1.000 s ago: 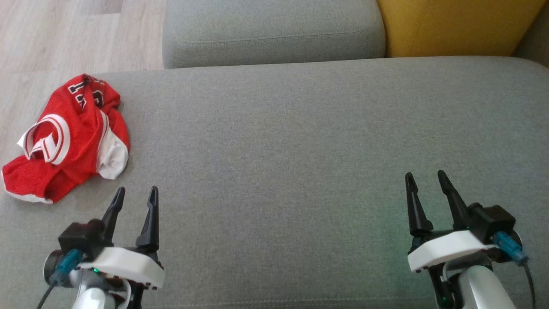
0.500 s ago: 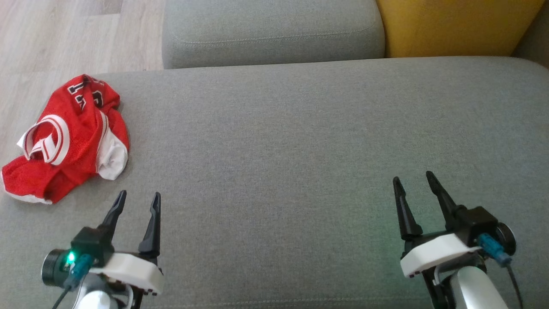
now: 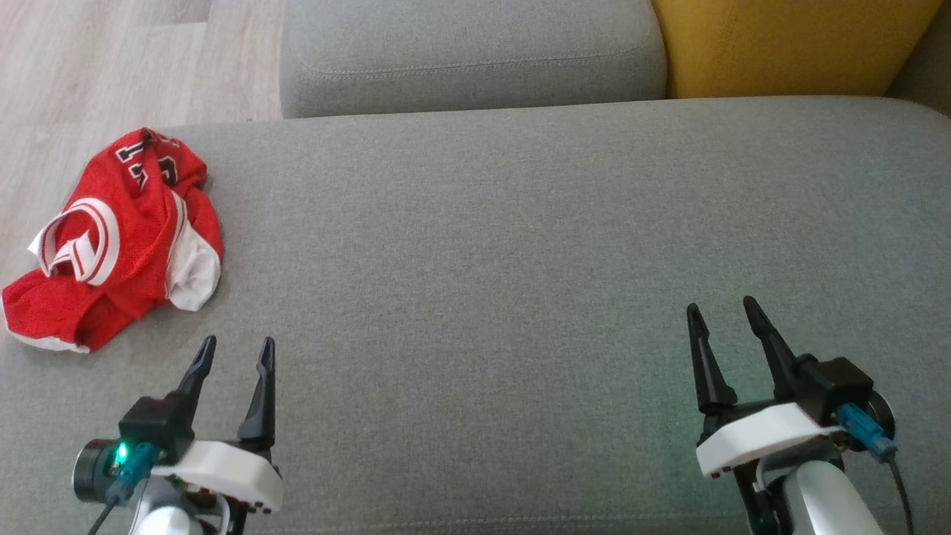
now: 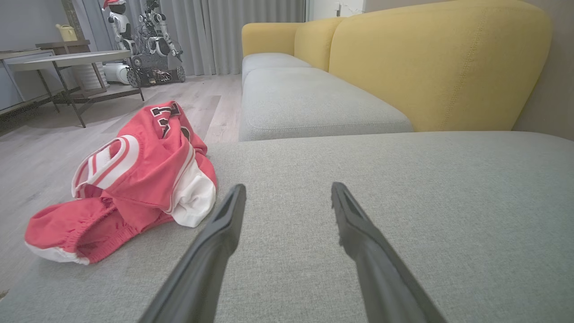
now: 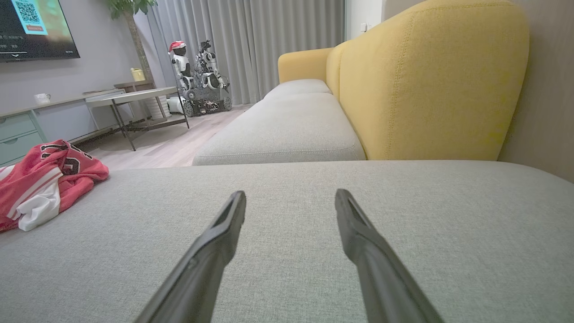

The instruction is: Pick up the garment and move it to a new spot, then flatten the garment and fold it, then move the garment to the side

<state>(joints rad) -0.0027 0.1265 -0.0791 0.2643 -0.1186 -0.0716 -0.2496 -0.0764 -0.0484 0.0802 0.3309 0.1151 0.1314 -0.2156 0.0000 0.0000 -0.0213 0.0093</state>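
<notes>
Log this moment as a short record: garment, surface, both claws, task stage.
garment: red jersey, crumpled, unfolded
surface: grey cushion, with the jersey at its left edge
left: left claw open, empty, close to the jersey but not touching it
right: right claw open, empty, far from the jersey, over bare cushion
stage: pick-up not yet begun

The left gripper (image 4: pixel 288 188) holds nothing, its fingers spread wide above the grey cushion (image 4: pixel 426 211). The crumpled red garment (image 4: pixel 139 175) lies just ahead-left of it; a yellow backrest (image 4: pixel 439 67) stands ahead-right.
</notes>
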